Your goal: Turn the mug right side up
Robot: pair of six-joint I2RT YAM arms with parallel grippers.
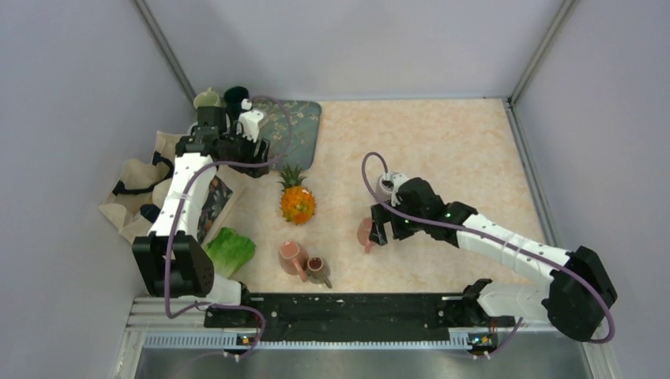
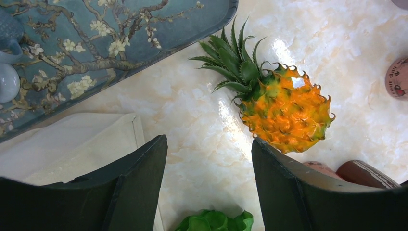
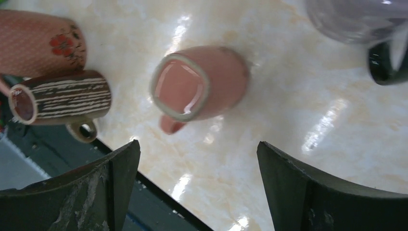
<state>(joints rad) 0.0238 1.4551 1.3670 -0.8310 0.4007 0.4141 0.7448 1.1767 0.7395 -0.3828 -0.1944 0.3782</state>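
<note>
Right wrist view — pink mug [image 3: 197,84] upside down, just ahead of the spread right gripper [image 3: 197,149] — left gripper [image 2: 208,142] likewise spread

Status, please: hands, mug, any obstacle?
Left hand open near pineapple; right hand open above pink mug. Mug base up, untouched. Beside it, apart: striped mug.

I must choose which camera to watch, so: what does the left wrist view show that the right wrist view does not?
Only the left wrist view: the pineapple, the floral tray, a pale cloth, green lettuce. Only the right wrist view: the pink mug in full, handle included, ahead of the open right hand. Both: the marble table, and the striped brown mug beside the pink vase, whole in the right view, only slivers behind a finger of the open left hand in the left view.
</note>
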